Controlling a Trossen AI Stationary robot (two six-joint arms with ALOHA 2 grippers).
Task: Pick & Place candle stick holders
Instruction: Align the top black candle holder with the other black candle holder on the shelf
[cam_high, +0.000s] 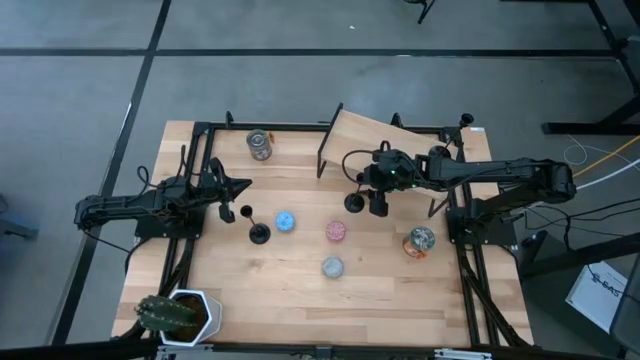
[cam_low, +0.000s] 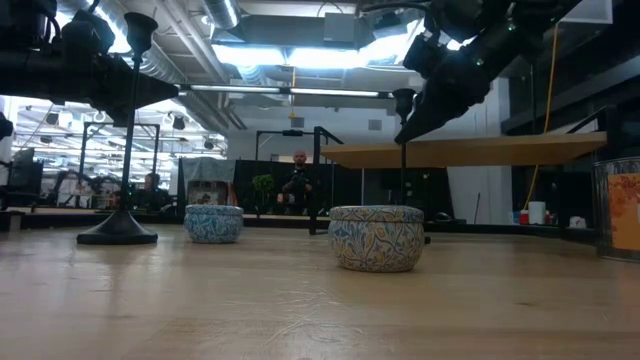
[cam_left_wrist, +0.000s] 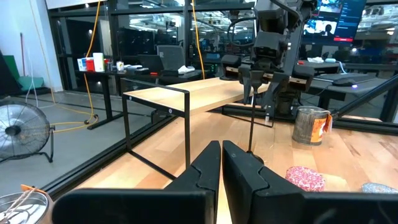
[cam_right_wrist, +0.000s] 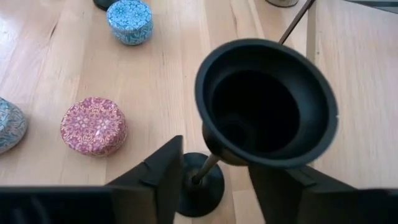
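Right gripper over counter centre-right, fingers parted either side of candle holder stem, contact unclear; base on wood. Left gripper closed, empty, beside second holder. Pale wood counter, dim workshop behind. White pot holds cactus.

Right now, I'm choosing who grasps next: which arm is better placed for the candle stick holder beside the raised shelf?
Right. The right pincer straddles that candle stick holder, with open fingers on either side of the stem below the cup. The left pincer is shut and farther away.
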